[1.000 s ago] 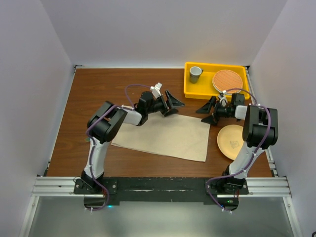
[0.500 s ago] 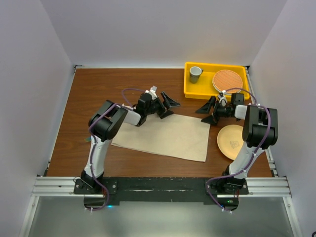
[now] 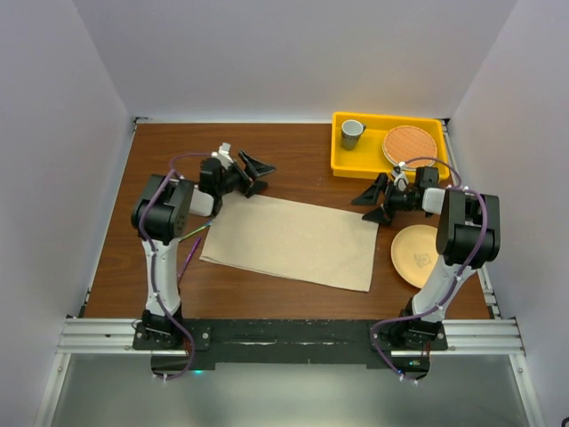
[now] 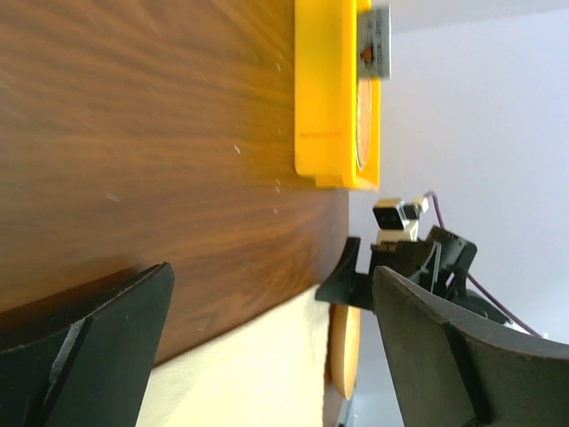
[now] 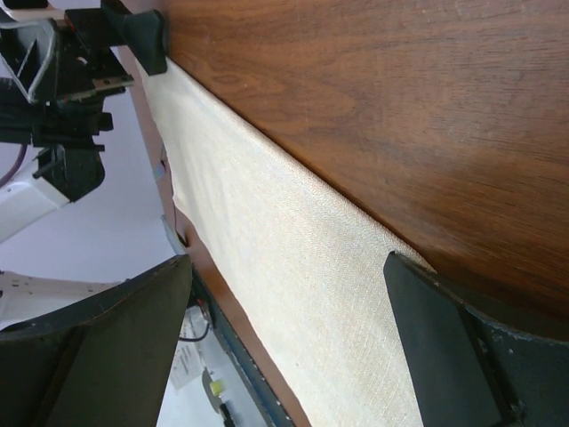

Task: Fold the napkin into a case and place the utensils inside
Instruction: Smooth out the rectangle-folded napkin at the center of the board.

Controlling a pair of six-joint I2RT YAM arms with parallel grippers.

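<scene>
The beige napkin (image 3: 289, 242) lies flat, folded in half, in the middle of the table, also seen in the left wrist view (image 4: 240, 382) and the right wrist view (image 5: 293, 258). Thin green and purple utensils (image 3: 190, 256) lie just off its left edge, partly under my left arm; fork and spoon cannot be told apart. My left gripper (image 3: 257, 174) (image 4: 274, 294) hangs open above bare wood behind the napkin's back-left corner. My right gripper (image 3: 374, 204) (image 5: 289, 267) is open and empty at the napkin's back-right corner. No case is formed.
A yellow tray (image 3: 342, 163) (image 4: 329, 89) at the back right holds a grey cup (image 3: 353, 133) and a round woven mat (image 3: 409, 144). A round peach plate (image 3: 416, 255) (image 4: 344, 351) sits right of the napkin. White walls close in three sides.
My left arm has swung left along the napkin's back edge, from its middle to the back-left corner, uncovering the utensils. The right arm and the napkin have not moved.
</scene>
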